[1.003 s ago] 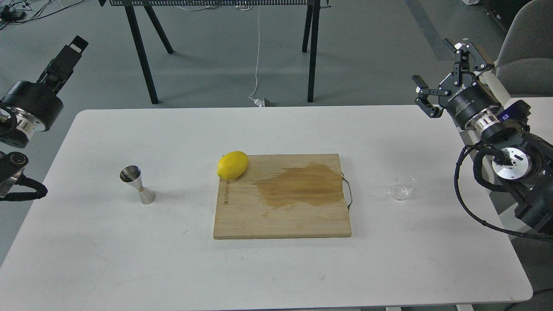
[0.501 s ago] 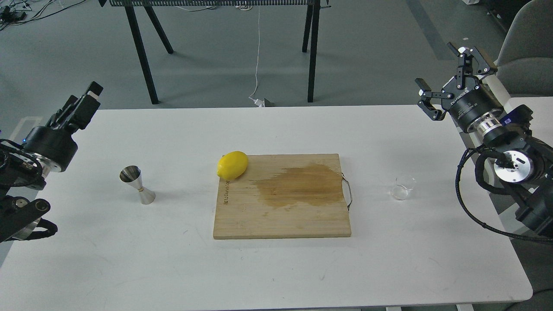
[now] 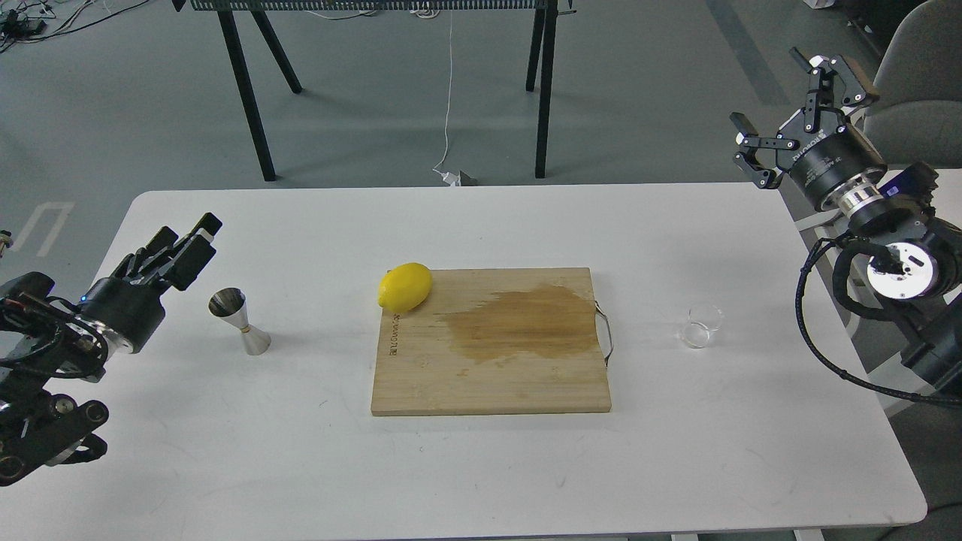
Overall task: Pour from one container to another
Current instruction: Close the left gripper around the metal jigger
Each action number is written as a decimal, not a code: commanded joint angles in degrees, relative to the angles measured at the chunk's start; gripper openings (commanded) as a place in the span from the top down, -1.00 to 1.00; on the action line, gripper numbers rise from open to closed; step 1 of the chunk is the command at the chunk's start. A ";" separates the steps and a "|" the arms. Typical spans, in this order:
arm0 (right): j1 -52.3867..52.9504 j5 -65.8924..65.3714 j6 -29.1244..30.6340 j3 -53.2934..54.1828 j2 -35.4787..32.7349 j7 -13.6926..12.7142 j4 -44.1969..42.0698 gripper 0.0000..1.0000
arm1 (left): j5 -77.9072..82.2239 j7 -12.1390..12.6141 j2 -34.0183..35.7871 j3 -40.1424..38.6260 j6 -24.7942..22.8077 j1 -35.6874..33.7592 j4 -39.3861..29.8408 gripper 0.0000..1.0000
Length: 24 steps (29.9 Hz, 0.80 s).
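Steel catches the light on the jigger [image 3: 239, 321], which stands upright on the white bench [image 3: 481, 466] left of the wooden cutting board [image 3: 490, 342], its long axis vertical and its open cone facing up. The left gripper [image 3: 188, 248] hovers just beside it, up and to its left, not touching; its fingers are seen nearly edge-on and dark, so I cannot tell how far apart they stand. The clear glass cup [image 3: 700, 324] sits upright on the bench well to the right of the board, near its metal handle. The right gripper [image 3: 789, 105] hangs high and beyond the cup, past the bench's far right corner, its jaws spread wide and empty. The right arm is clearly the nearer one to the cup, the left to the jigger, so the pour probably calls for the left gripper to descend toward me onto the jigger first. A lemon [image 3: 405, 287] rests on the board's far left corner.
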 commanded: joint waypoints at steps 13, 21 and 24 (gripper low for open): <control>-0.58 0.00 -0.01 0.06 -0.16 0.07 -0.64 -0.99 | 13.88 0.00 -4.89 0.10 -0.01 -0.16 11.19 -0.99; -0.58 0.00 -0.01 0.06 -0.52 0.07 -2.04 -0.99 | 13.88 0.00 -5.68 0.45 -0.01 0.10 10.58 -0.99; -0.67 0.00 -0.01 -0.02 -0.60 0.07 -2.22 -0.99 | 13.87 0.00 -5.68 0.45 -0.01 0.10 10.49 -1.00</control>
